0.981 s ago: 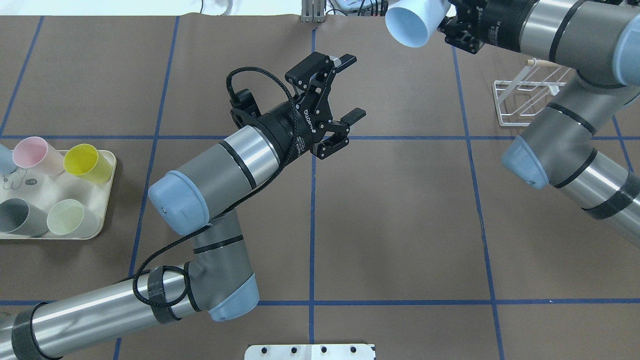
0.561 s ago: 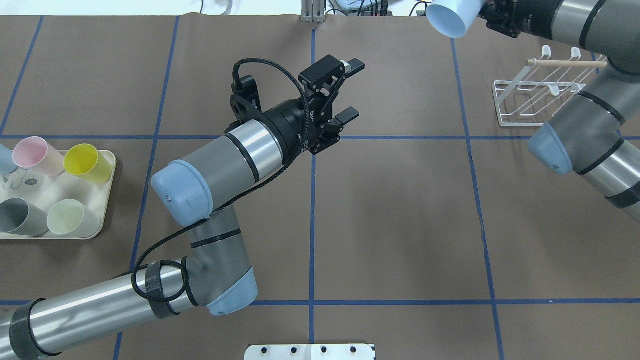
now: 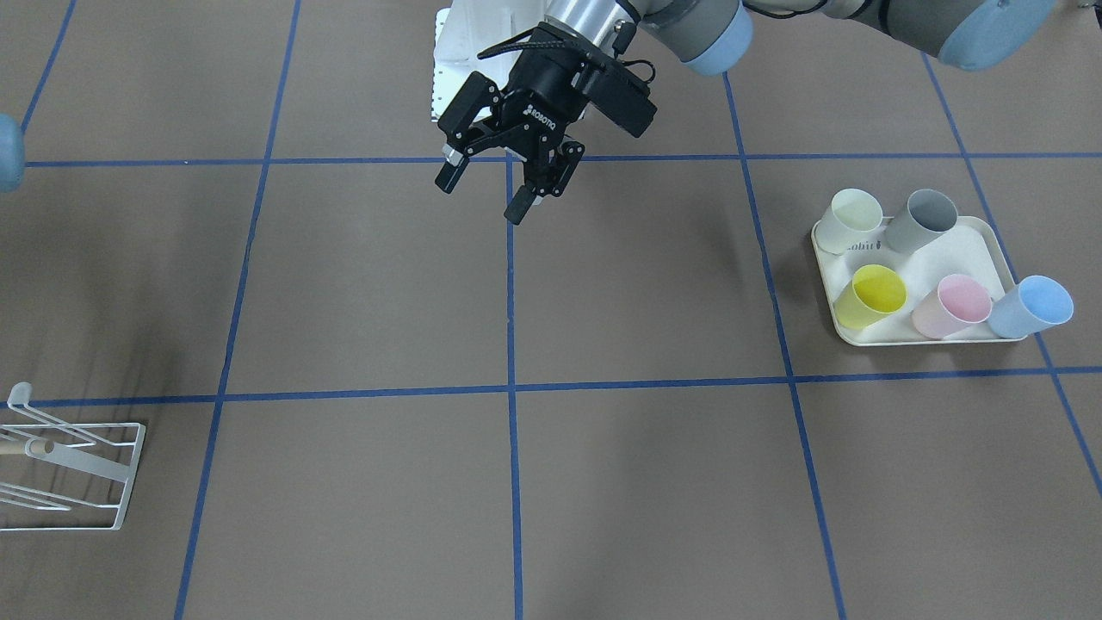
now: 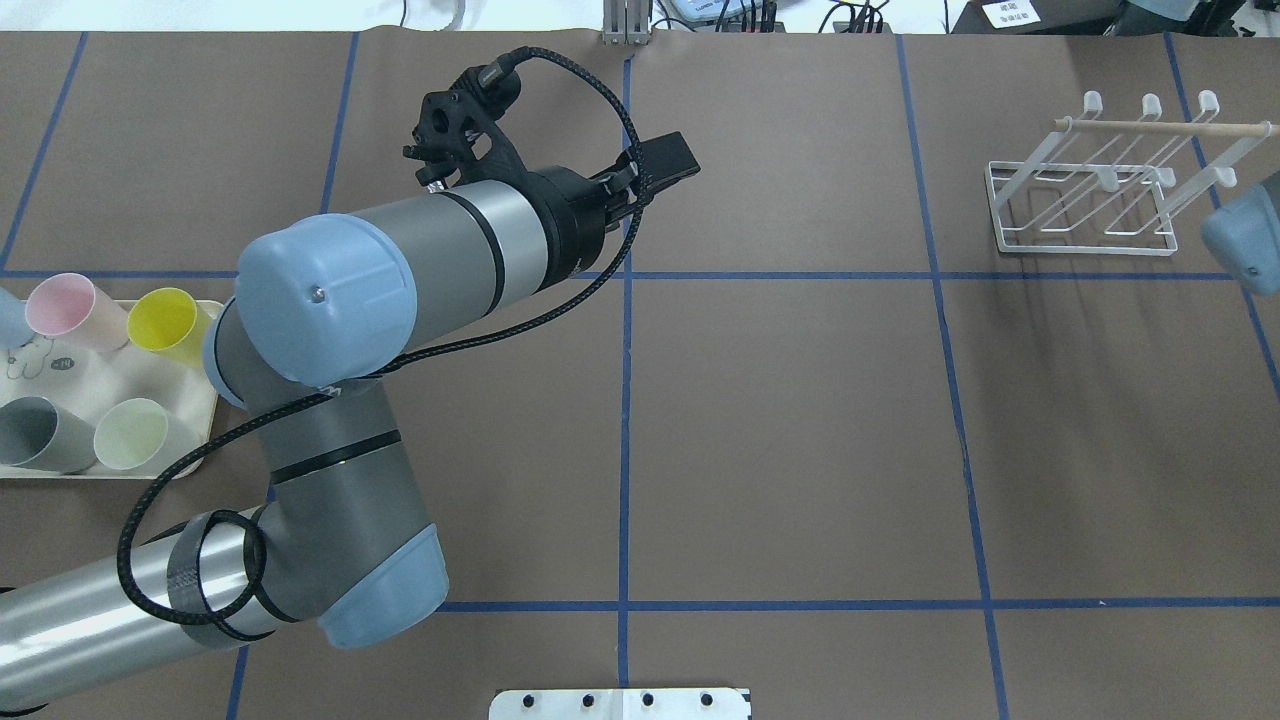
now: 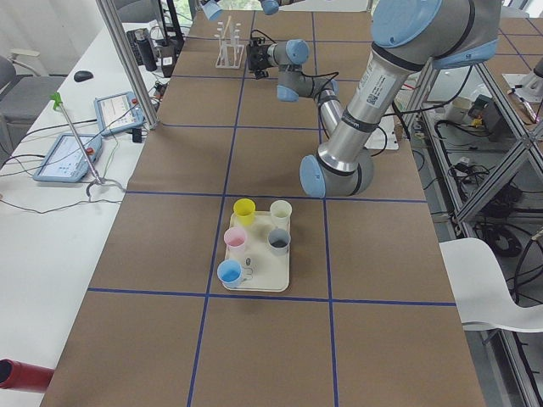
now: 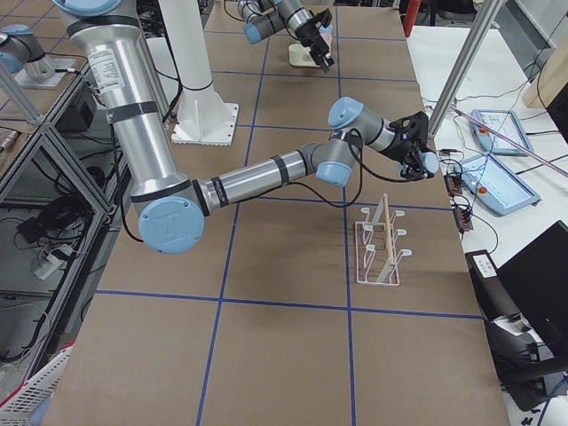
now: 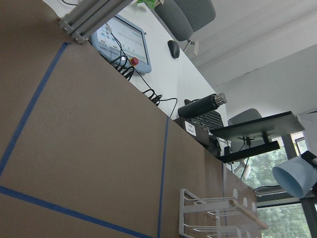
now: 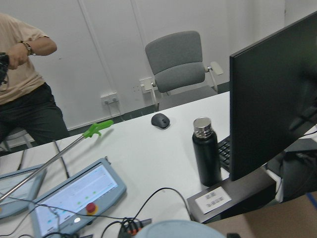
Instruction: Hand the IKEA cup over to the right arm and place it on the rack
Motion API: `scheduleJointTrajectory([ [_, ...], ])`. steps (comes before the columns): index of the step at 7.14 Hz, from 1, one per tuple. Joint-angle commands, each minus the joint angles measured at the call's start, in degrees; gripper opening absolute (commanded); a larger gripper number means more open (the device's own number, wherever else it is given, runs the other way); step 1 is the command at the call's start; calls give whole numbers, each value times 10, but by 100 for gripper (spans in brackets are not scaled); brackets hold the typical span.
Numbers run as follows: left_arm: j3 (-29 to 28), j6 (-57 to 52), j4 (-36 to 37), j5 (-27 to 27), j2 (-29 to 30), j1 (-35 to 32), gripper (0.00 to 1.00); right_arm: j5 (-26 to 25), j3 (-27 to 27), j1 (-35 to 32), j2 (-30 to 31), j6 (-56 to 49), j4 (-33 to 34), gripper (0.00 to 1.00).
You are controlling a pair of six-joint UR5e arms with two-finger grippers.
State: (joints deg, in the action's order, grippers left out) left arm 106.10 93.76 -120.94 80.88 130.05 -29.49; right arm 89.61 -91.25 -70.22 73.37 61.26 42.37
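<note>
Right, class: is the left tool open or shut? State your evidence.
Open: in the front-facing view the left tool holds its two fingers apart, with nothing between them.

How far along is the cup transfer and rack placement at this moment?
Done: the hand-over, it seems; the left gripper is open and empty over mid-table. In hand: the right gripper holds the light-blue cup in the air near the rack. Left: setting the cup on the rack, whose prongs are bare.
</note>
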Motion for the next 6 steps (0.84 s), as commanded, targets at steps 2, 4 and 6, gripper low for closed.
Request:
scheduleJointTrajectory([
  [2, 39, -55, 125, 17, -1, -16, 100, -170, 18, -1, 54, -107, 7, 0],
  [4, 39, -55, 133, 17, -2, -16, 100, -231, 44, 14, 52, -100, 5, 0],
  [6, 39, -55, 133, 17, -2, -16, 100, -295, 110, 63, 42, -81, -58, 0],
])
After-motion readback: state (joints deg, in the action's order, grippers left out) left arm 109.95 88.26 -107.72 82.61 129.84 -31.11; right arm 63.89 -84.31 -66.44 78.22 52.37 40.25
